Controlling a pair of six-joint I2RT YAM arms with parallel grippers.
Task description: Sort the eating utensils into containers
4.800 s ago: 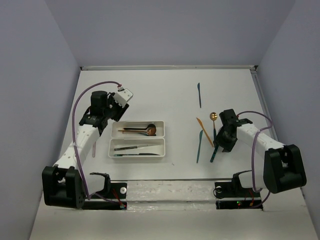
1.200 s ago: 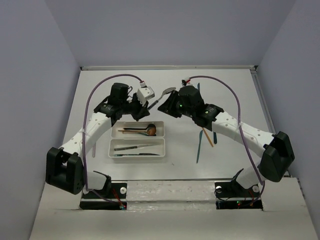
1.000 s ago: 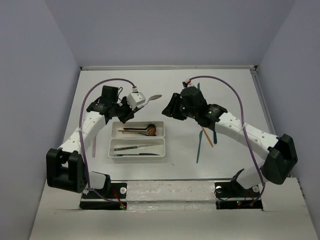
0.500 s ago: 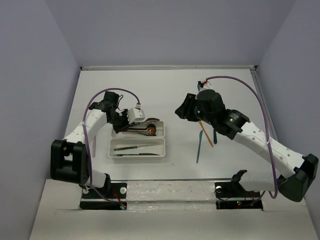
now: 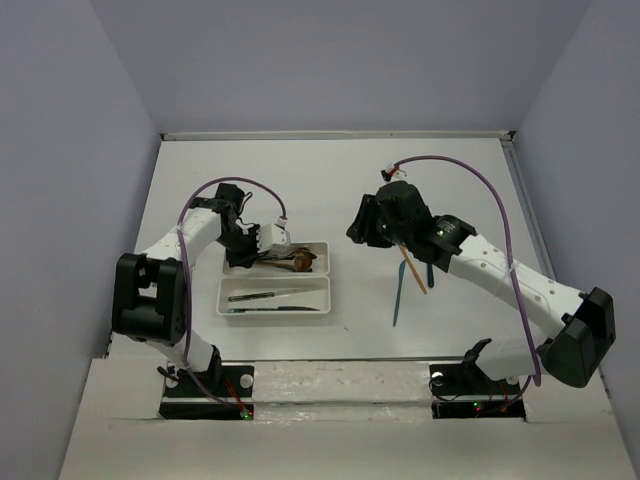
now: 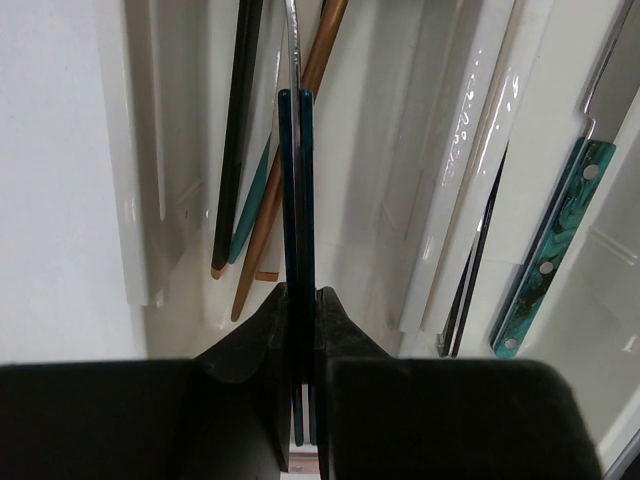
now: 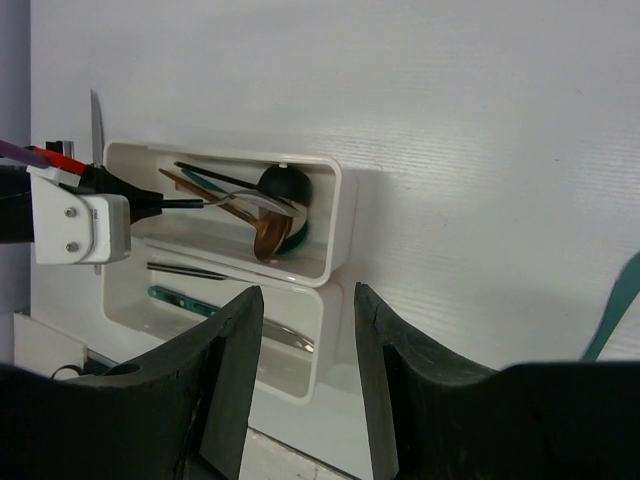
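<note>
Lowered since 1 second ago, left gripper (image 6: 300, 300) pinches a slim dark-blue-handled spoon (image 6: 296, 200) over the far shallow white plastic tray (image 5: 325, 258); right gripper (image 7: 308, 300), empty, half-open, hovers at 2 o'clock; a tilted release could prop it on the rim.

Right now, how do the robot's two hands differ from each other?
The left gripper is shut on a slim dark blue utensil; the right gripper stands open and holds nothing. The left gripper is down at the far tray, its utensil pointing along that tray; the right gripper hangs above the table, to the right of it. Both are black claws with two fingers.
</note>
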